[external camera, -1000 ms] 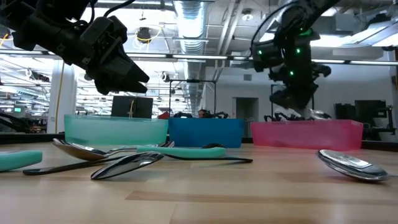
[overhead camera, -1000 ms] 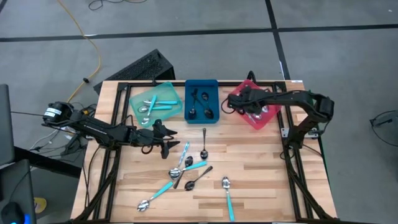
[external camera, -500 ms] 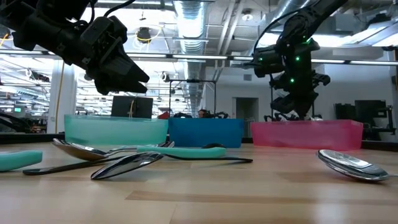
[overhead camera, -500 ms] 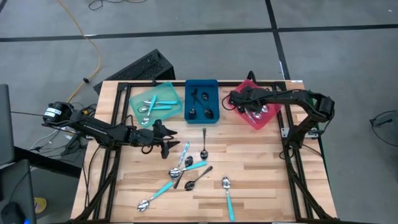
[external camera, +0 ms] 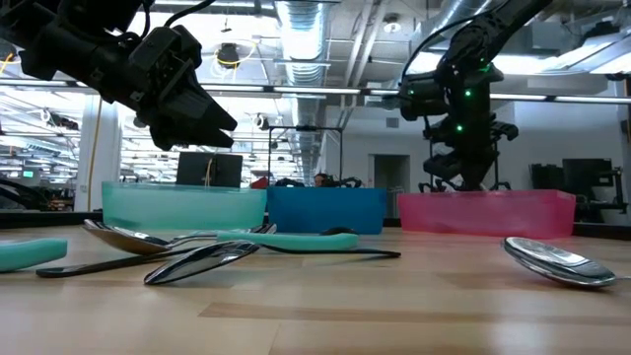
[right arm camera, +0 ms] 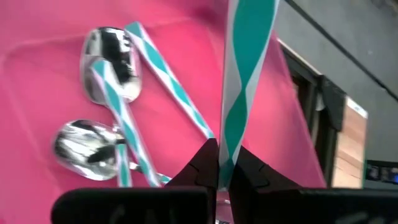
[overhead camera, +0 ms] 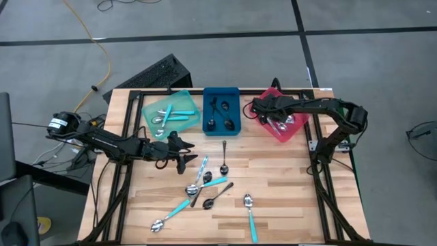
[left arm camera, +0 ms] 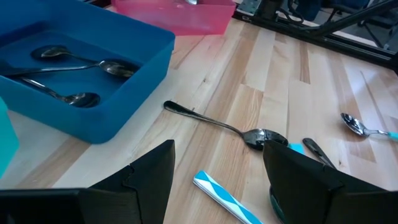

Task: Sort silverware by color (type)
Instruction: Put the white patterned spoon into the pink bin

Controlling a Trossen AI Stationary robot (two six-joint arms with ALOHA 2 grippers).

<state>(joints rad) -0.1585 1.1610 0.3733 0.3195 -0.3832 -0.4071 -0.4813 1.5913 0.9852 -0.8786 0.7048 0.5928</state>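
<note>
Striped spoon (right arm camera: 239, 81), right tool (right arm camera: 219, 163) gripping

High view: overhead, straight down on whole counter (overhead camera: 273, 198). Low view: counter height, level, facing room. Wrist views: close, forward. Shared by all: red tray (overhead camera: 281, 124).

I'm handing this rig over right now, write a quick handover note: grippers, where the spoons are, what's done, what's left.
Right gripper: shut on a teal-striped spoon, over the red tray.
Left gripper: open, empty, above the loose spoons mid-table.
Done: spoons already in the teal tray, the blue tray and the red one.
Left: release the held spoon; sort the loose spoons, teal-handled and dark ones, plus the spoon lying nearer the blue tray.
</note>
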